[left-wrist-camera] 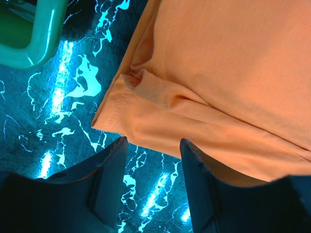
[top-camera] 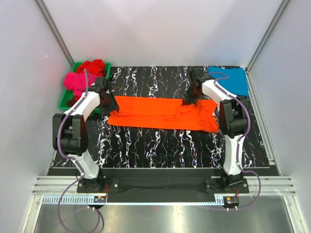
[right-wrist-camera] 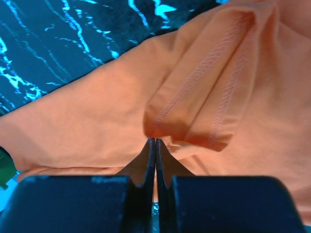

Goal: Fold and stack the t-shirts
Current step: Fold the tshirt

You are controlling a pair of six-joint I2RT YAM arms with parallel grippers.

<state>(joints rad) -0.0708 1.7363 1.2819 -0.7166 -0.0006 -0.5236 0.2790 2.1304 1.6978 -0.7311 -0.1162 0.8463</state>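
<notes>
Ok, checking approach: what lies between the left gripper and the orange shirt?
Only bare marbled table, a thin strip in the left wrist view between the left gripper and the orange shirt.

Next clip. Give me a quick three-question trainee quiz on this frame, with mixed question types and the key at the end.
1. True or false: the right end effector has its jaws wide apart.
2. Which shirt are both end effectors working at? A: red. B: orange t-shirt. C: teal-blue.
3. Fill in: the left end effector, beside the shirt's corner, is ____ (open or shut).
Key: 1 false, they are shut at a fold of the shirt; 2 B; 3 open.
</notes>
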